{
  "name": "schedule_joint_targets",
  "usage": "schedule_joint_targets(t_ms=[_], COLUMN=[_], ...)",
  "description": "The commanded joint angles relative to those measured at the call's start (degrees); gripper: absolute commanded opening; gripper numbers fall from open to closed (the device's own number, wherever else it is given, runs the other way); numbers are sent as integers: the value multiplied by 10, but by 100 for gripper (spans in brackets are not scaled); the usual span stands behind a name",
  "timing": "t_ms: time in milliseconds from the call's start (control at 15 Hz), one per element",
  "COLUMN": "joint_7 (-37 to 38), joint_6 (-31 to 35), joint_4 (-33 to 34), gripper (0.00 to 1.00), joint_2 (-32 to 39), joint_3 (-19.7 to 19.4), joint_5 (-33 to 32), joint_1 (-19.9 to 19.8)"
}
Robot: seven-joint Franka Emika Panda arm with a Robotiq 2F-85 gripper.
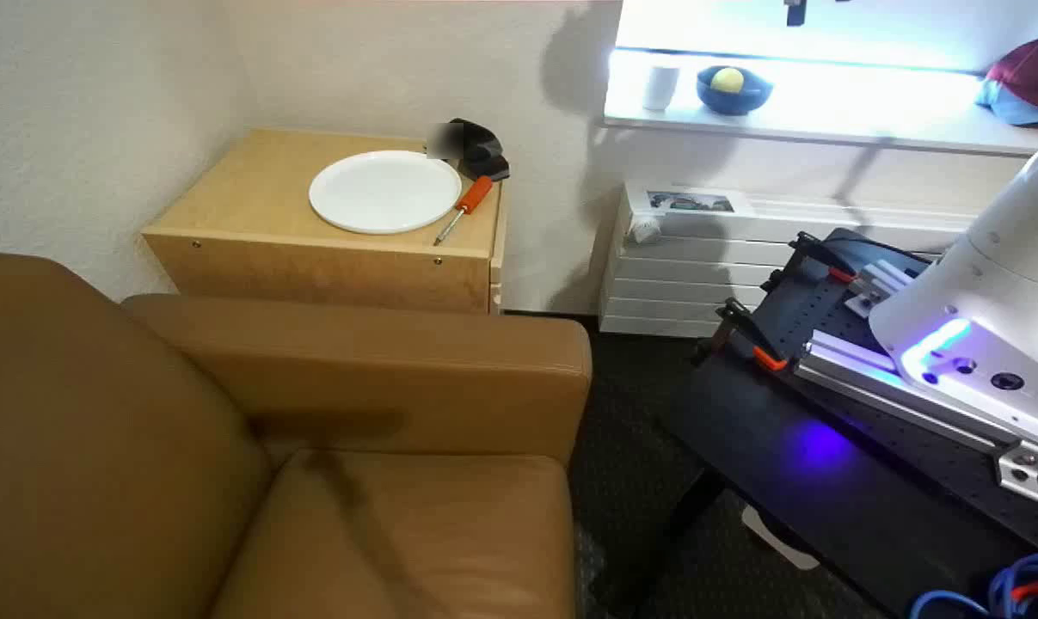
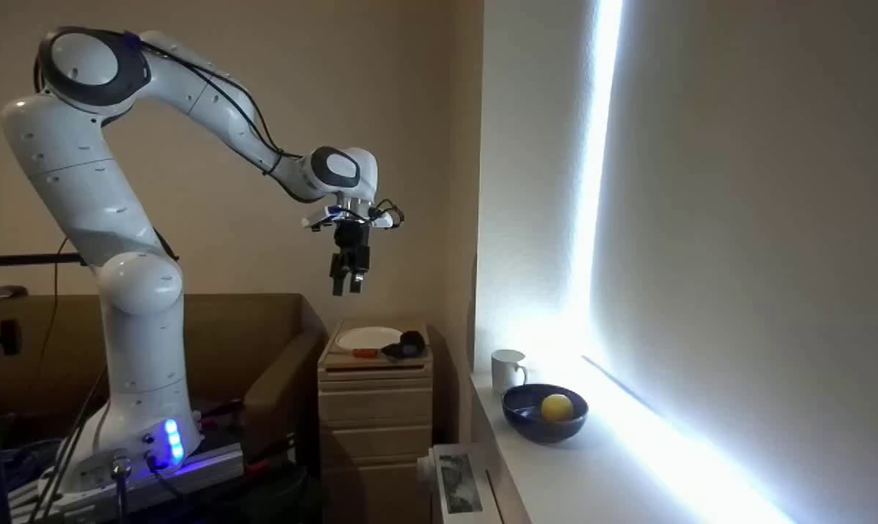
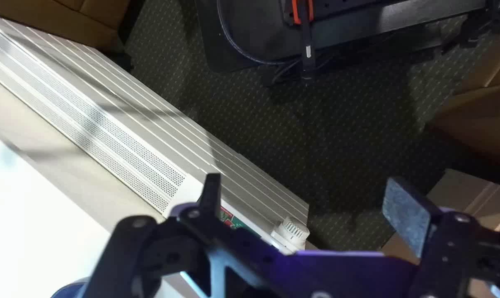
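My gripper (image 2: 347, 285) hangs in the air with its fingers pointing down, wide apart and with nothing between them. In the wrist view the gripper (image 3: 303, 182) spans above the radiator (image 3: 216, 153) and the dark carpet. Below it and further off, a white plate (image 1: 385, 191), a screwdriver (image 1: 465, 206) with an orange handle and a black object (image 1: 482, 155), partly blurred, lie on the wooden cabinet (image 1: 252, 185). On the windowsill stand a white mug (image 2: 508, 371) and a dark blue bowl (image 2: 544, 429) with a yellow round object (image 2: 557, 408) in it. The gripper touches none of these.
A brown sofa (image 1: 355, 344) stands in front of the cabinet. The arm's base is mounted on a black table (image 1: 742, 447) with clamps (image 1: 755, 335) at its edge. Blue cable (image 1: 1030, 576) lies on that table. A dark red cap (image 1: 1033, 73) rests on the sill (image 1: 828, 129).
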Motion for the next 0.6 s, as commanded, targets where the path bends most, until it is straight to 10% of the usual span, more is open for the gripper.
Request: schedule_joint_targets(t_ms=[0, 533], joint_7=[3, -53], joint_6=[-3, 36], joint_4=[1, 47], gripper=[100, 100], joint_2=[0, 182], joint_3=[-9, -5], joint_5=[-3, 188], joint_1=[10, 72])
